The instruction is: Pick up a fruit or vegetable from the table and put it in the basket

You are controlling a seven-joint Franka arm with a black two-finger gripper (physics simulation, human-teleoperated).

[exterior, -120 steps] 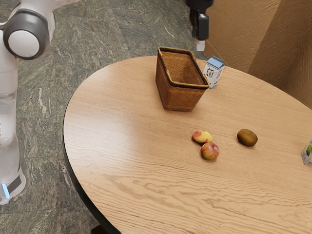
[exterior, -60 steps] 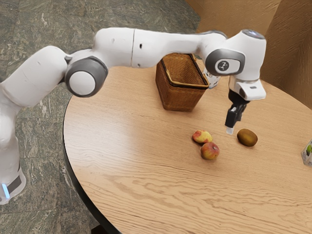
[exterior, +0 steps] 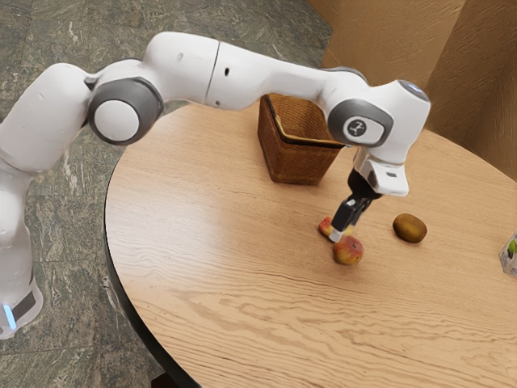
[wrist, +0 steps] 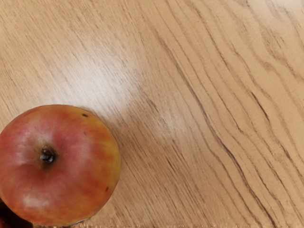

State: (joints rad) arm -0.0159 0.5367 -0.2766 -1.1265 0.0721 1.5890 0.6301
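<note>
Hovering black gripper (exterior: pixel 338 234) | round mottled apple (exterior: pixel 350 252) | woven basket (exterior: pixel 295 162) | grained table (exterior: pixel 234 299)

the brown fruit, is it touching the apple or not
Apart: in the exterior view, a plain gap separates the brown fruit from the apple.

Our arm (exterior: pixel 258 77) is smooth, rounded and white, with grey rings (exterior: pixel 151 103) around white discs (exterior: pixel 115 120), one bearing a black marking (exterior: pixel 355 128), and a blue light strip (exterior: pixel 9 316) low down.
</note>
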